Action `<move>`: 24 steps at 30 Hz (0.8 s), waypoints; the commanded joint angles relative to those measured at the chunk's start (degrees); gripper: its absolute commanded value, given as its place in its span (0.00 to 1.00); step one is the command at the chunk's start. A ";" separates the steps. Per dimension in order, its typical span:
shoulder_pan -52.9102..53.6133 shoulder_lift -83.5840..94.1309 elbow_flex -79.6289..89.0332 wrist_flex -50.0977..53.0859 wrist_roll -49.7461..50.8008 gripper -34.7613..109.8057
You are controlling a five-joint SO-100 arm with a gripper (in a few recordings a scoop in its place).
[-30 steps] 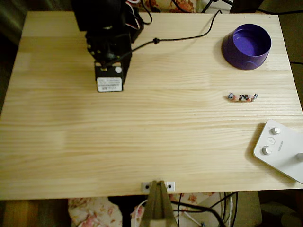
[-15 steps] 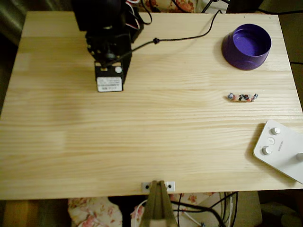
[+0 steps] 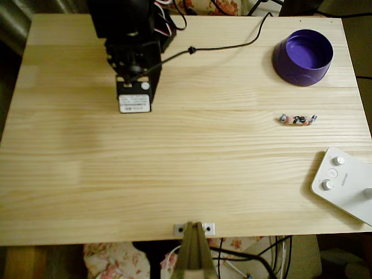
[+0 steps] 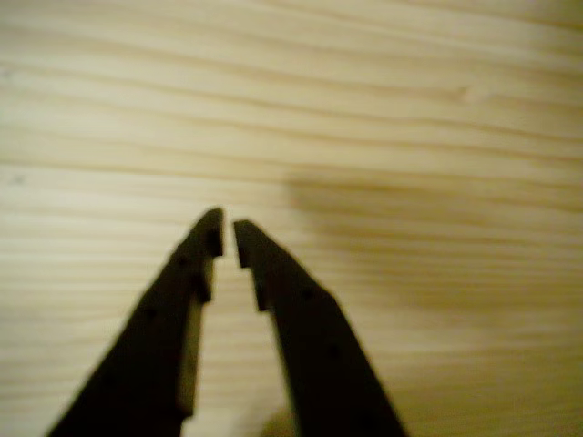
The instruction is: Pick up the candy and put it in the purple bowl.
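Nothing is held in the purple bowl. The candy is seen on the table near it. The gripper is nearly closed, empty.

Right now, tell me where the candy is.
In the overhead view, the candy lies flat on the wooden table at the right side, below the purple bowl and above the white device with knobs, touching neither.

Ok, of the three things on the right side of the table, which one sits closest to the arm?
The candy: in the overhead view it lies further left than the purple bowl above it and the white device with knobs below.
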 commanded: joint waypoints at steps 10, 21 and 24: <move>-0.26 0.79 -1.14 -0.62 0.26 0.24; 0.62 -6.50 -5.54 -4.31 -0.62 0.24; 0.09 -11.78 -10.72 -4.57 -0.70 0.24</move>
